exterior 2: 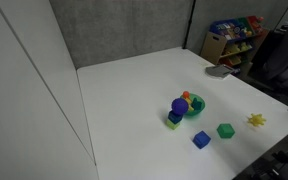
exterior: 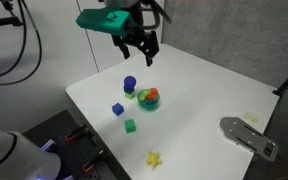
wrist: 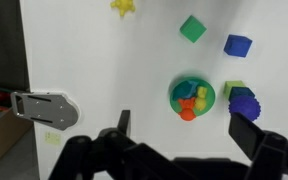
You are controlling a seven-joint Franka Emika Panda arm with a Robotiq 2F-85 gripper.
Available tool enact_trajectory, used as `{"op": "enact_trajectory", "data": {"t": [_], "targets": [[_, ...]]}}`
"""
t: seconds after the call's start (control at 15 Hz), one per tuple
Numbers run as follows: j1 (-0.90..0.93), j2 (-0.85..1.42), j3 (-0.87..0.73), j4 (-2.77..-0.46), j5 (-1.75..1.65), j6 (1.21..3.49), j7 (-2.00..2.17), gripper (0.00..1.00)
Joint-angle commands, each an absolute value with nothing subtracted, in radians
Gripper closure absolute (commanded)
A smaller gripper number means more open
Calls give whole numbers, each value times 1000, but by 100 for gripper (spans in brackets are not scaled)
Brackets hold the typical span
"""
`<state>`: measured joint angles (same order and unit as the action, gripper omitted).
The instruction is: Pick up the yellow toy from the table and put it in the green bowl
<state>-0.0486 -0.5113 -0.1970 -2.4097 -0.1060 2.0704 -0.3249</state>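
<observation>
The yellow toy [exterior: 154,158] is a small flat star lying on the white table near its front edge, well apart from the green bowl. It also shows in an exterior view [exterior 2: 256,120] and at the top of the wrist view [wrist: 123,6]. The green bowl [exterior: 144,104] [exterior 2: 197,111] [wrist: 174,97] stands mid-table and holds small orange, yellow and blue pieces. My gripper [exterior: 137,45] [wrist: 187,128] is open and empty, high above the table, roughly over the bowl.
A dark blue cube on a yellow-green block [wrist: 233,88], with a purple ball on top, stands near the bowl. A blue cube [exterior: 117,110] [wrist: 238,44] and a green cube [exterior: 130,126] [wrist: 192,28] lie between bowl and star. A grey metal plate [exterior: 249,135] [wrist: 44,108] lies at the table edge.
</observation>
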Motion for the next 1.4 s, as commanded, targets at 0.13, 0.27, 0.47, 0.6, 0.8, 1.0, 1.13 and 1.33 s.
{"op": "enact_trajectory", "data": {"t": [0.13,0.27,0.47,0.6,0.8,1.0,1.13,1.33], "targets": [[-57,-353,-254,-2335,-7,1978,-409,0],[-72,-317,-264,-2351,-4,1976,-423,0],[-93,-258,-267,-2370,-21,2009,-442,0],[-107,-219,-265,-2393,-26,2063,-445,0],[-125,-166,-263,-2442,-28,2195,-456,0],[-143,-99,-262,-2477,-30,2319,-454,0],[-155,-55,-260,-2487,-28,2374,-453,0],[-171,-4,-254,-2491,-29,2430,-446,0]]}}
